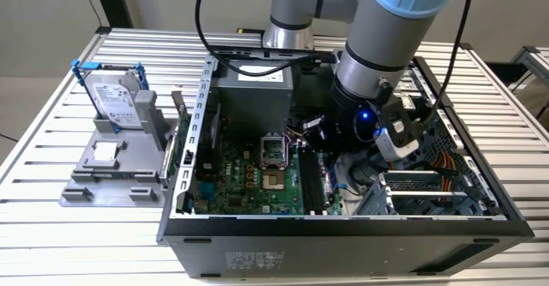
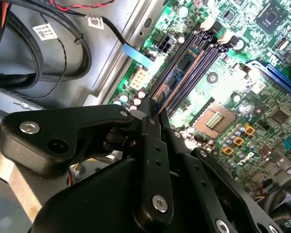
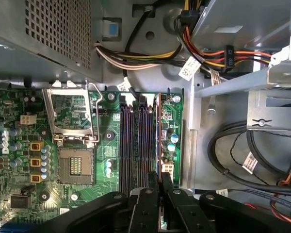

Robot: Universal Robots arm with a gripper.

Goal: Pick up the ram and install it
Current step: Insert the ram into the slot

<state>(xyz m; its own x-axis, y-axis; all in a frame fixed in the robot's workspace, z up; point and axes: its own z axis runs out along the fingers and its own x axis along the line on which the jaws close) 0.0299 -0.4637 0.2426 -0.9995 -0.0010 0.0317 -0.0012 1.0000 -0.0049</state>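
the open computer case [image 1: 343, 225] lies on its side on the slatted table [image 1: 51, 247], and the arm reaches down into it over the motherboard [image 3: 19, 121]. the gripper [image 3: 159, 182] sits low above the bank of long black slots [image 3: 136, 141]. its 2 fingers [image 3: 146, 204] are pinched together on the ram [image 2: 177, 80] — a thin bluish stick held on edge. the stick's long axis runs straight out from the fingertips, parallel to the slots, along the outermost one beside the board's edge. it appears to stand in or just over that slot — whether it is seated i cannot tell. the hard drive [image 1: 116, 99] in its blue frame stands well apart, outside the case.
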